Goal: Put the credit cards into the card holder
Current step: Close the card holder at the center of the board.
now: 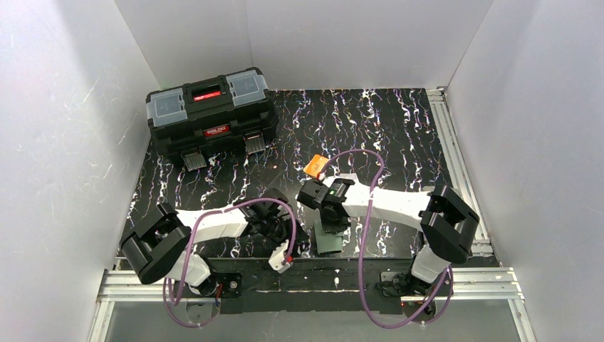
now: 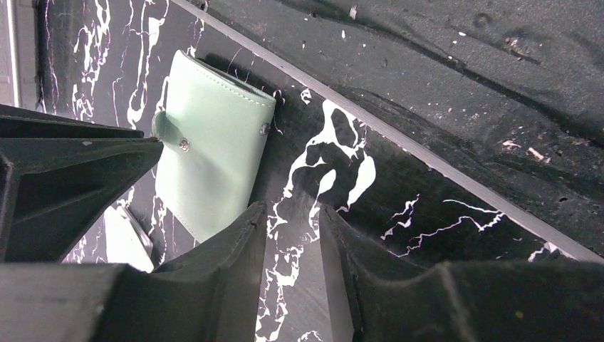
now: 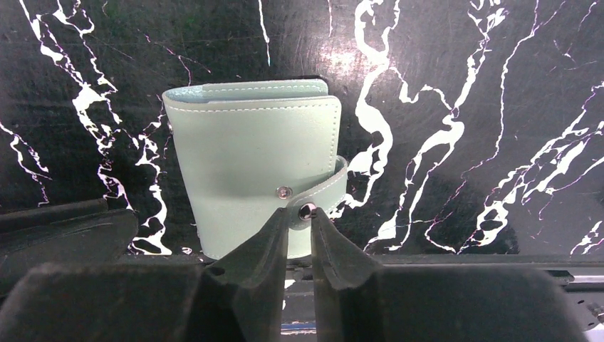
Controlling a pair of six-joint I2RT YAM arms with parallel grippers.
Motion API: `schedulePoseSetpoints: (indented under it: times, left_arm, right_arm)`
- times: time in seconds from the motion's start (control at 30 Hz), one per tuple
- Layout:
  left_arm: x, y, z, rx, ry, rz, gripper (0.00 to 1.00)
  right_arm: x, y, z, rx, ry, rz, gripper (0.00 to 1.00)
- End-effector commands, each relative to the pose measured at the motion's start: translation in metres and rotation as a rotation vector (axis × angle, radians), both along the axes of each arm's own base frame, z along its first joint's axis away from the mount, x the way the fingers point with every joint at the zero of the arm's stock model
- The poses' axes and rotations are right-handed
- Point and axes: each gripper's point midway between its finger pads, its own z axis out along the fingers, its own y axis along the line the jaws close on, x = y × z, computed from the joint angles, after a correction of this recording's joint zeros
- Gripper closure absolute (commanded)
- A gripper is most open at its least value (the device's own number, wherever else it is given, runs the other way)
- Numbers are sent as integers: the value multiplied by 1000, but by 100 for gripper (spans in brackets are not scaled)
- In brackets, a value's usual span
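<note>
Though folded (unsnapped), card holder (image 3: pixel 249 164).

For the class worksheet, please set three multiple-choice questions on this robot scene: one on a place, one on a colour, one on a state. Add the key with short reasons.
1. Where on the table does the black toolbox stand?
A. far left corner
B. near right corner
C. between the two arms

2. What colour is the card lying mid-table in the top view?
A. blue
B. orange
C. purple

3. How does the card holder lie?
A. spread open
B. folded shut
C. torn in two

Key: 1 A, it sits against the back left walls. 2 B, it is bright orange against the dark top. 3 B, the right wrist view shows both covers together.
</note>
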Motion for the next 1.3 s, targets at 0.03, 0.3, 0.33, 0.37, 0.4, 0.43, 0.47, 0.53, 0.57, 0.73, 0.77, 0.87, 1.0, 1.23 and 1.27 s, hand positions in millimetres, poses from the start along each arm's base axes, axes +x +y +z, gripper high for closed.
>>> schedulePoseSetpoints:
  times: [0.03, 0.3, 0.33, 0.37, 0.4, 0.43, 0.47, 0.53, 0.57, 0.73, 0.77, 0.87, 1.0, 1.23, 1.27]
  left_arm:
    - [-5, -9, 8, -31, 16, -41, 68]
    - [-3, -16, 3, -27, 5, -57, 67]
    - [-2, -17, 3, -24, 4, -58, 67]
    - [-1, -17, 2, -22, 0, -57, 67]
    - [-1, -18, 1, -20, -1, -60, 67]
    - [0, -18, 1, -21, -4, -63, 67]
    - [0, -19, 1, -20, -6, -64, 67]
    - [0, -19, 1, -18, -5, -66, 66]
    - [0, -20, 0, -16, -5, -70, 66]
    - [2, -23, -2, -11, -8, -77, 66]
    - [3, -24, -3, -9, -9, -78, 65]
    - [5, -27, -3, -10, -12, -81, 65]
    - [1, -28, -6, -11, -25, -117, 64]
    - [2, -29, -11, 24, -22, -134, 60]
    - [2, -29, -12, 28, -21, -135, 59]
  right_arm:
    - [6, 7, 7, 24, -16, -13, 76]
    - [6, 2, 6, -10, -18, -20, 59]
    - [6, 2, 5, -11, -18, -22, 59]
    - [6, 2, 5, -12, -20, -22, 60]
    - [6, 3, 6, -10, -22, -22, 63]
    - [7, 2, 6, -7, -26, -26, 66]
    - [7, 3, 6, -2, -30, -28, 69]
    - [8, 3, 6, 5, -32, -31, 75]
    - [8, 2, 6, 2, -34, -32, 77]
    - [7, 0, 8, 11, -40, -47, 89]
    - [7, 0, 9, 15, -40, -52, 91]
    - [6, -3, 9, 18, -45, -59, 95]
    - [5, 3, 8, 104, -18, -36, 99]
    - [-3, 16, -10, 229, 79, 35, 99]
    - [-2, 17, -10, 238, 82, 39, 99]
